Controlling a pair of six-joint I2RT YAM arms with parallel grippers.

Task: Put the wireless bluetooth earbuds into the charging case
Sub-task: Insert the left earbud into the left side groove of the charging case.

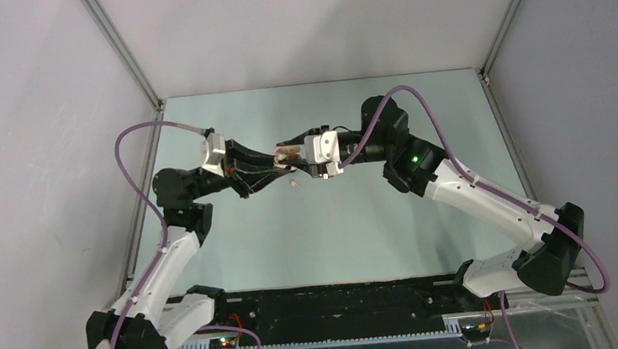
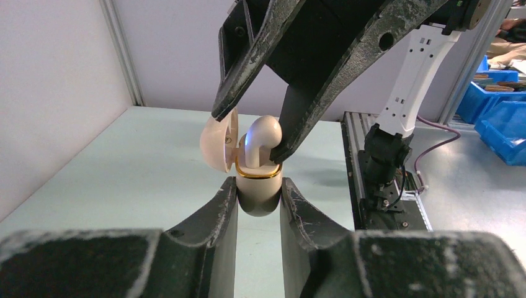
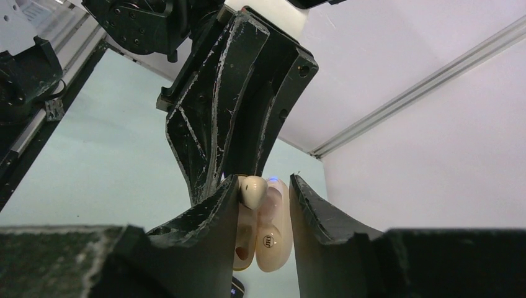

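My left gripper is shut on the lower body of the cream charging case, which it holds sideways above the table. The case's lid hangs open to the left. A cream earbud sits in the case, its rounded head beyond the gold rim. My right gripper reaches in level from the right with its jaws apart, straddling the earbud and the case. One finger touches the bud and the other stands off. In the top view both grippers meet over the case at mid-table.
A second small cream earbud lies on the table just below the two grippers. A dark object with a blue light peeks out beneath the case. The black rail runs along the near edge.
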